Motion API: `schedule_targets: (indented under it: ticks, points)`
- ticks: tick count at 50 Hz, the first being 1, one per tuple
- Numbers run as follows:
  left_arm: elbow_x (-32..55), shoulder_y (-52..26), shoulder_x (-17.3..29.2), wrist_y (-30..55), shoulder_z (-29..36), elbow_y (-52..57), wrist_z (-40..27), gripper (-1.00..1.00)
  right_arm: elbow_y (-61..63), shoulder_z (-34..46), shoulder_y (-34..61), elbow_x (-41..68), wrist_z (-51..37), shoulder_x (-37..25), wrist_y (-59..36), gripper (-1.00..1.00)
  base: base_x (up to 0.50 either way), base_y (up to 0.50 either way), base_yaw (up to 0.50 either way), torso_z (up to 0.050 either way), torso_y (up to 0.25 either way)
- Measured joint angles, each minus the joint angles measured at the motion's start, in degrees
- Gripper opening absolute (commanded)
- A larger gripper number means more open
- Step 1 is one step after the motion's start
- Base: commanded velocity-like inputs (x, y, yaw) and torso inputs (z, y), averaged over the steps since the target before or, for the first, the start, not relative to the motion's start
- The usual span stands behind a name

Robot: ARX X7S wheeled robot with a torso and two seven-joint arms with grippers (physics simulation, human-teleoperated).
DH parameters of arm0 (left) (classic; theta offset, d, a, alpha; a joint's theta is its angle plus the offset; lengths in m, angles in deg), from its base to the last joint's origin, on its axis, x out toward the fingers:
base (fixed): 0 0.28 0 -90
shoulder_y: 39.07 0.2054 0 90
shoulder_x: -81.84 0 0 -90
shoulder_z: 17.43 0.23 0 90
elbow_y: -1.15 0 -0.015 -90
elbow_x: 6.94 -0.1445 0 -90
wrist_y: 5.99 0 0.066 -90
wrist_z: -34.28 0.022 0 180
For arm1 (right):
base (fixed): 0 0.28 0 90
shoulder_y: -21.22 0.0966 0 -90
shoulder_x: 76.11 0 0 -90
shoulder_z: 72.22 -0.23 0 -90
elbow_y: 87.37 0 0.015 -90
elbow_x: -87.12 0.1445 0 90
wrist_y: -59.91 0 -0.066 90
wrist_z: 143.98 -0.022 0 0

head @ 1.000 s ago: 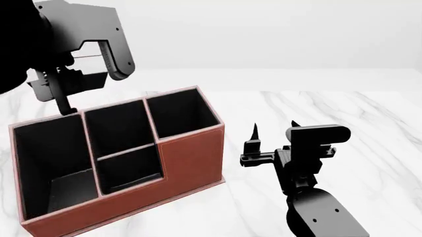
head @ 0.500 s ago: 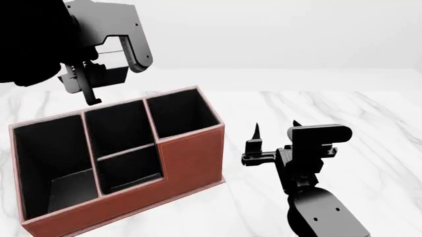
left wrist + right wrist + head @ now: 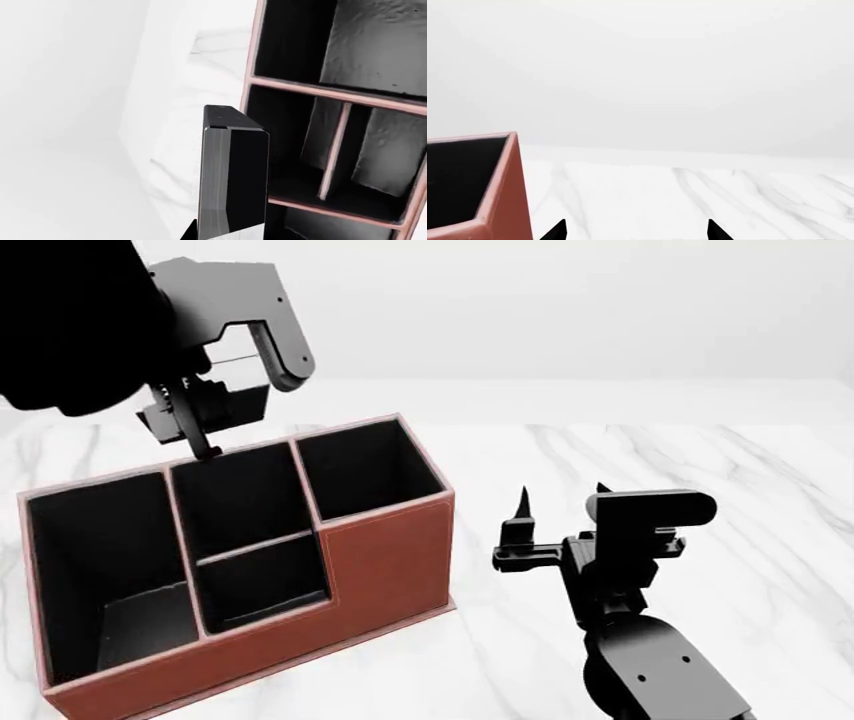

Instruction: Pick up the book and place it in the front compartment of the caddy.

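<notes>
Left gripper (image 3: pixel 200 410) is up in the air above the caddy's (image 3: pixel 387 570) far rim, near the table's (image 3: pixel 747 500) far-left part. It is clamped on the book (image 3: pixel 233 180), which sits between its fingers with the black cover and pale page edges showing in the left wrist view. Book is off the table, over the caddy's far side, not inside any pocket.

Caddy stands at the table's near-left area, reddish-brown walls, black lining, pink rim. Front compartment (image 3: pixel 263 585) is the shallow pocket behind the cut-down wall, holding nothing visible. Deeper pockets sit left, behind and right of it.

Right gripper (image 3: pixel 561 510) is right of the caddy, apart from it, over bare marble toward the table's near-middle. Its fingertips (image 3: pixel 558 231) stand spread apart, holding nothing.
</notes>
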Motion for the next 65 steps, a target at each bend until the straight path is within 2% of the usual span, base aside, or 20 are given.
schedule_targets:
  ticks: [16, 27, 47, 65]
  points:
    - [1.14, 2.48, -0.03, -0.64, -2.50, -1.73, -0.40, -1.00, -0.66, 0.16, 0.09, 0.17, -0.24, -0.09, 0.37, 1.00, 0.00, 0.00, 0.00, 0.001, 0.002]
    - [3.46, 1.86, -0.03, 2.15, -4.27, -0.46, 0.61, -1.00, -0.92, 0.36, 0.16, 0.24, -0.39, -0.17, 0.58, 1.00, 0.00, 0.00, 0.00, 0.000, 0.001]
    - [5.74, 0.02, 0.18, 6.52, -4.12, 1.83, 2.57, -1.00, -0.88, 0.86, 0.33, 0.41, -0.78, -0.32, 0.66, 1.00, 0.00, 0.00, 0.00, 0.001, 0.002]
    - [5.80, 1.03, -0.09, 5.15, -4.43, 0.56, 2.75, -1.00, -1.31, 1.14, 0.29, 0.58, -0.97, -0.45, 1.09, 1.00, 0.00, 0.00, 0.00, 0.000, 0.001]
